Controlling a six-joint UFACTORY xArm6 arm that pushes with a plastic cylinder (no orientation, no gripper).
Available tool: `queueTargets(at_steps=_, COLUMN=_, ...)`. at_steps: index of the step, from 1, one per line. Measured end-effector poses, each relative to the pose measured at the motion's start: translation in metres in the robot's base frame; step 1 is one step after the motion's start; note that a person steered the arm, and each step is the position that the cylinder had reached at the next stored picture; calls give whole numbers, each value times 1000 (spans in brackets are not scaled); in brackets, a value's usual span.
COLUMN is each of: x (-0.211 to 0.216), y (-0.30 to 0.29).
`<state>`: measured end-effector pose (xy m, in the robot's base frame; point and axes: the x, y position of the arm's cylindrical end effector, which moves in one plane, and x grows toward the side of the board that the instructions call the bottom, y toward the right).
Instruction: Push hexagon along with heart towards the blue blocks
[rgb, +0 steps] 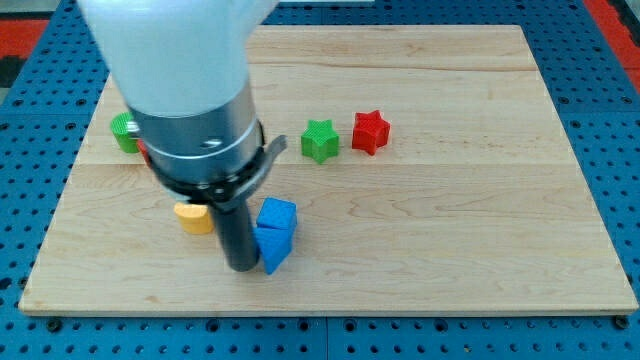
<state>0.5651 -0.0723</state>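
My tip (241, 267) rests on the board near the view's bottom, just left of the lower blue block (273, 250) and seemingly touching it. A blue cube (278, 214) sits right above that block, against it. A yellow block (194, 217), partly hidden behind the rod so its shape is unclear, lies just left of the rod. A green block (124, 131) shows at the view's left, mostly clear of the arm's body. A small red sliver (144, 152) peeks out beside it; its shape cannot be made out.
A green star (320, 140) and a red star (370, 131) sit side by side at the board's middle. The arm's wide body (195, 110) covers the board's upper left. The wooden board (450, 220) lies on a blue pegboard.
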Motion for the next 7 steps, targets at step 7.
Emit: queueTargets(at_steps=7, x=29, y=-124)
